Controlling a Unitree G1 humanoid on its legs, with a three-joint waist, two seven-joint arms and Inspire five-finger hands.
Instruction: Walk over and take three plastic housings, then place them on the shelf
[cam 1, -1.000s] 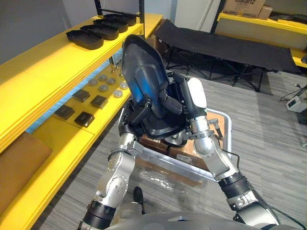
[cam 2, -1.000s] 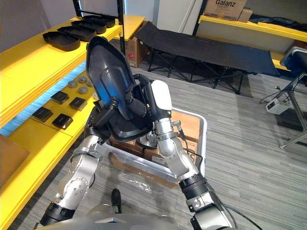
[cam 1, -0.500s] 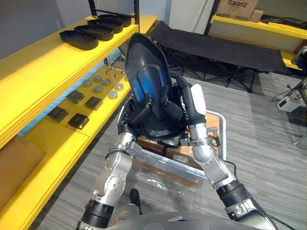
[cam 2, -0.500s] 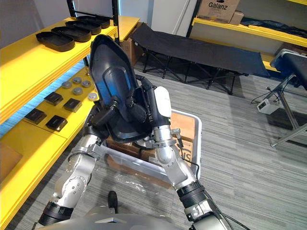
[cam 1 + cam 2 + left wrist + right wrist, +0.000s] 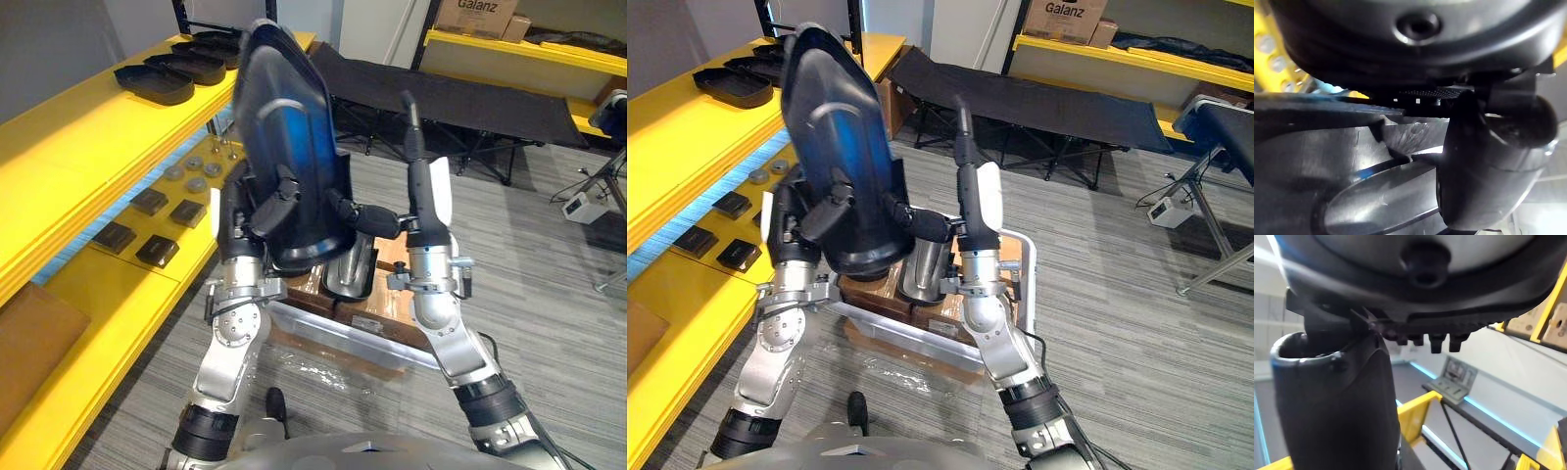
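Note:
A large black plastic housing (image 5: 284, 137) stands almost upright in front of me, held up by my left hand (image 5: 263, 213). Its thumb (image 5: 1484, 166) presses the glossy inner face (image 5: 1347, 166) and the fingers are behind the left edge. My right hand (image 5: 972, 196) is beside the housing on the right, open, with its fingers (image 5: 415, 132) pointing straight up and nothing in it. A second housing (image 5: 349, 270) lies in the crate (image 5: 1030, 257) below. The yellow shelf (image 5: 88, 127) runs along the left, with several black housings (image 5: 174, 76) in a row on its top board.
Small dark blocks (image 5: 157, 250) and round metal parts (image 5: 191, 176) lie on the lower yellow board. The crate also holds cardboard. A black folding cot (image 5: 470, 103) stands behind it, and another yellow rack (image 5: 1097, 54) with boxes is at the back right.
My right hand has let go of the housing and straightened its fingers upward. The left hand alone has lifted the housing higher and leftward, toward the shelf. The camera has shifted.

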